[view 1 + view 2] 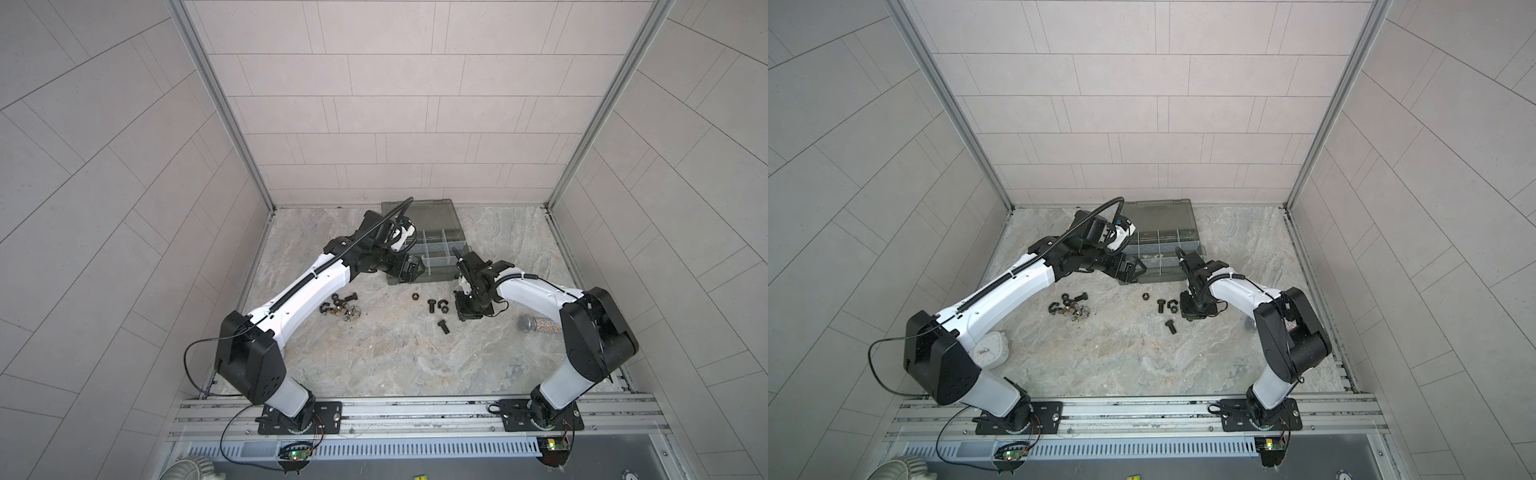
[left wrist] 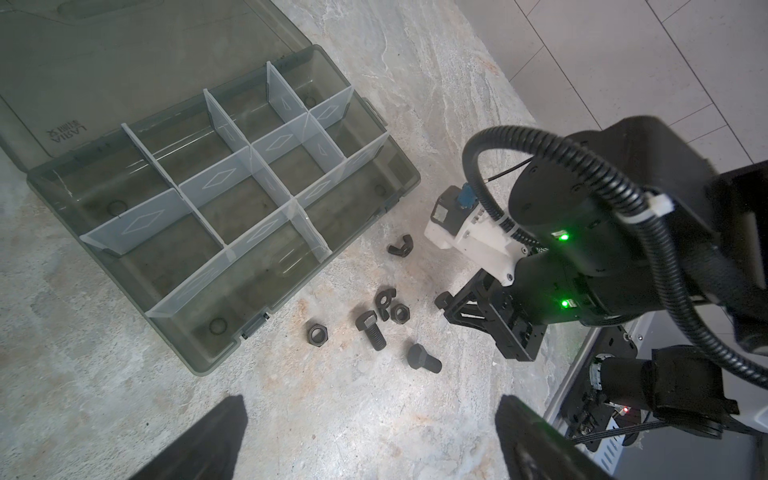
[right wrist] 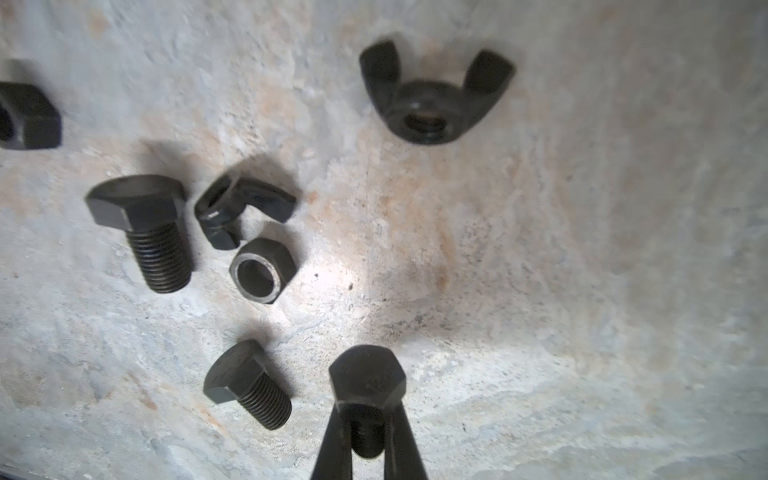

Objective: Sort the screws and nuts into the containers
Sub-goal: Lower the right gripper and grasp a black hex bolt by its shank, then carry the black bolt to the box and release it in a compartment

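Left fingers (image 2: 208, 440): spread wide with nothing between them, above the table (image 2: 374, 415) near the front left corner of the organizer case (image 2: 195, 361).
Right fingers (image 3: 332, 449): pinched on the threaded shank of the held screw (image 3: 368, 380), whose hex head sticks out past the tips. They point down, low over the table, just right of the loose cluster. Whether the screw touches the table I cannot tell.
Organizer case: at the back of the table, its lid (image 1: 419, 212) lying open behind it. Pale dividers (image 2: 232, 124) split it into rectangular containers (image 2: 291, 174).
Loose screws: the larger screw (image 3: 141, 232) and the smaller screw (image 3: 249, 384) lie on their sides near the held one.
Nuts: a hex nut (image 3: 262, 270) sits just beside a tipped wing nut (image 3: 241, 208). A second wing nut (image 3: 436, 99) lies apart from them, and another hex nut (image 3: 25, 116) is cut off by the frame edge.
Second heap (image 1: 340, 308): black nuts, a screw and silvery winged nuts are bunched on the table beside the left forearm, seen in both top views.
Other things: a microphone (image 1: 538, 324) lies on the table by the right arm, and a white clock (image 1: 990, 351) sits partly behind the left arm.
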`<state>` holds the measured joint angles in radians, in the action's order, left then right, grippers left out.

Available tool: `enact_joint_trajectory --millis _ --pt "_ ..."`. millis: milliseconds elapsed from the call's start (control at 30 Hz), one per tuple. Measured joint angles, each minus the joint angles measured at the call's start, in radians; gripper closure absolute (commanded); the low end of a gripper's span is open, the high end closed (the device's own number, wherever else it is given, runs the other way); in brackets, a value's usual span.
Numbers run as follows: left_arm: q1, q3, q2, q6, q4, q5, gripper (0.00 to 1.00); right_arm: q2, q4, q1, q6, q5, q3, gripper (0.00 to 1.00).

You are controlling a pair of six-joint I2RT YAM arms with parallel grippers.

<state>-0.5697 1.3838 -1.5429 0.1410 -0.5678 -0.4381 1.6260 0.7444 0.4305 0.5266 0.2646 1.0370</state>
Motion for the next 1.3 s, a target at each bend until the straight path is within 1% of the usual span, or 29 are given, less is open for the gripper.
enact_joint_trajectory --millis 500,733,967,1167,1300 --pt "0.0 0.1 -0.103 -0.016 -0.048 0.036 0.0 -0.013 0.043 -0.042 -0.005 0.031 0.126 1.0" --pt "0.0 0.136 -0.14 -0.027 -0.062 0.039 0.0 -0.001 0.068 -0.107 -0.015 0.051 0.256 1.0" --pt "0.003 0.146 -0.157 -0.03 -0.073 0.039 0.0 0.116 0.067 -0.171 -0.027 0.071 0.397 1.0" --pt "0.019 0.146 -0.158 -0.03 -0.074 0.039 0.0 0.235 0.066 -0.195 -0.031 0.088 0.473 1.0" --pt "0.032 0.146 -0.158 -0.03 -0.074 0.039 0.0 0.288 0.067 -0.203 -0.034 0.099 0.513 1.0"
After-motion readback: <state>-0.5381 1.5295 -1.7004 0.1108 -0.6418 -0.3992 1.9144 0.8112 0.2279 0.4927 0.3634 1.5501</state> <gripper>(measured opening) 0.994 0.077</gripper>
